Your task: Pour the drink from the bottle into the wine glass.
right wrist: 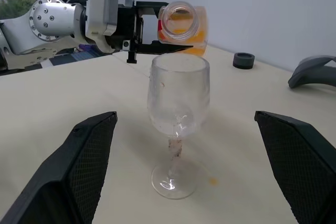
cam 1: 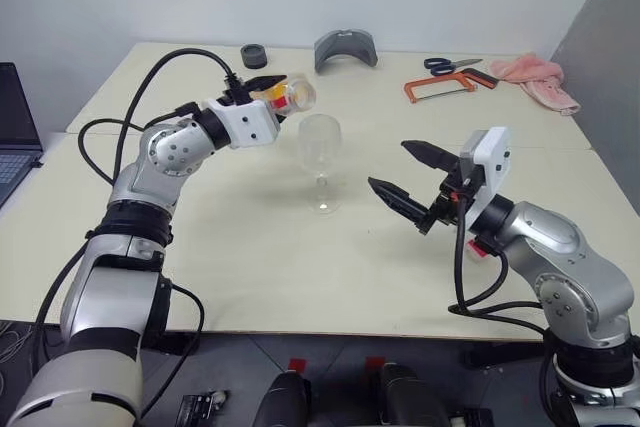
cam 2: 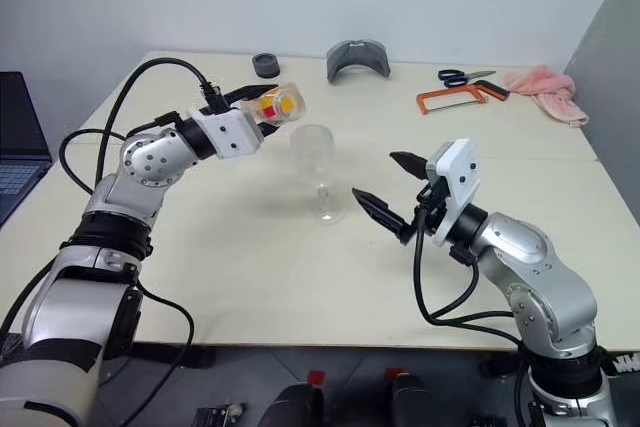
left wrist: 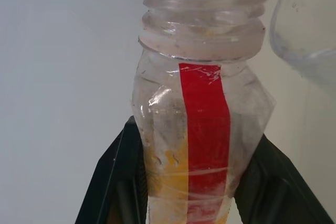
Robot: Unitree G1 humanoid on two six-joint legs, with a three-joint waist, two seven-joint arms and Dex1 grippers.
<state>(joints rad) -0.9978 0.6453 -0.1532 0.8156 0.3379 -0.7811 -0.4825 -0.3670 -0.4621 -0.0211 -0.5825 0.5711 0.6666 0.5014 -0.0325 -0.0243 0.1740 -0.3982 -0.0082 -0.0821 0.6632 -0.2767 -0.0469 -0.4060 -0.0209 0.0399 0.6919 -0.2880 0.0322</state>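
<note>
The left gripper (cam 1: 272, 87) has its fingers pinching the bottle (cam 1: 292, 96), which is uncapped and tipped nearly level, its open mouth just above and behind the rim of the wine glass (cam 1: 320, 161). The glass stands upright on the table (cam 1: 250, 267), and its bowl looks empty. The drink (right wrist: 188, 31), orange-yellow, lies pooled along the lower side of the bottle and has not reached the mouth. To pour well, the mouth should first come over the middle of the bowl, since it seems to sit a little off the rim's far side; then the tilt should increase slowly, so that a thin stream falls inside and the bottle does not knock the glass. The right gripper (cam 1: 407, 175) waits on the other side of the glass, well apart from it, fingers spread wide and empty. How much drink remains is hard to judge, for the label and the fingers cover much of the bottle's body, and whether any drops already lie in the glass cannot be made out.
</note>
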